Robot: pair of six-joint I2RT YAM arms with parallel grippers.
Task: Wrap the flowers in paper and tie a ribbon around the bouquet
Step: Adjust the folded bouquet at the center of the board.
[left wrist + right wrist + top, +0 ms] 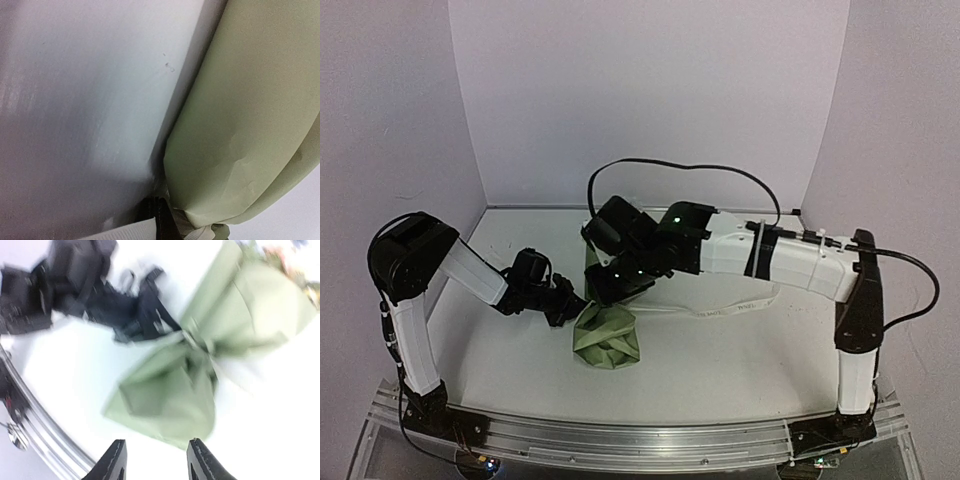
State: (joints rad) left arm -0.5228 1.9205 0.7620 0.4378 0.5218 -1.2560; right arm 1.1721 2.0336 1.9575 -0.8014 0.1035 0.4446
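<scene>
Right end effector [157, 444] hovers, fingers apart and empty, above the bouquet [167, 395] lying on the bench [720, 365]. Left end effector [566, 304] is closed at its pinched waist. Tying seems underway; next, the right must catch the loose ribbon [730, 310].

My left hand [568, 307] sits clamped tight at the bouquet's [607, 338] left side, while my right hand [156, 444] hangs above it, parted and empty.

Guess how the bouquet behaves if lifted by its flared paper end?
Probably floppy: the paper looks thin and creased, so that flare would likely crumple rather than carry the bouquet. Its pinched waist seems the firmer spot. Pushed, it would probably slide or pivot, not roll.
</scene>
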